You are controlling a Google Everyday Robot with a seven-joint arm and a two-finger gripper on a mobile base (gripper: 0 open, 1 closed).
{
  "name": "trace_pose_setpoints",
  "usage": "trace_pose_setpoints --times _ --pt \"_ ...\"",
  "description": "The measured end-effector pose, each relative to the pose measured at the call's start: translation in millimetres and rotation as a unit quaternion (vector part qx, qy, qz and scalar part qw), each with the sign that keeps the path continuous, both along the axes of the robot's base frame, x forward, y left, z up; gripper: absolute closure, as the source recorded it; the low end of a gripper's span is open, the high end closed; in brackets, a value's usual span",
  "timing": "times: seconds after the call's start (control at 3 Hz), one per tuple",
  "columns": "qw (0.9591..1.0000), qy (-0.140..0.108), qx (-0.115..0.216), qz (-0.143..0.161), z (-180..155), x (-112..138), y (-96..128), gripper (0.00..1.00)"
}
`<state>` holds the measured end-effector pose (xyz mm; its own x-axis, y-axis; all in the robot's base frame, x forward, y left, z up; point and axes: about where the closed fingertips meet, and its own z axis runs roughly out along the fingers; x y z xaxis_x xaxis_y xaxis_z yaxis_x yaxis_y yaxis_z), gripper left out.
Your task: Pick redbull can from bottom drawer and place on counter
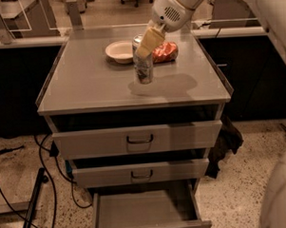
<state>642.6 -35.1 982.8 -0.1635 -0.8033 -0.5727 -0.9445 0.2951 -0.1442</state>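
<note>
White bowl (120, 51) near crinkled orange bag (168, 52) (partly hidden); floor cables (47, 184).
</note>
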Motion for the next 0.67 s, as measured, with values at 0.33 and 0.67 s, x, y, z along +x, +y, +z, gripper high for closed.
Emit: trace_pose_setpoints --times 0.33,0.67 --pt "0.9991 0.037 0.007 -0.02 -12.0 15.5 3.8 1.0" --pt "0.9976 0.059 0.015 -0.031 -20.6 21.8 4.2 1.0"
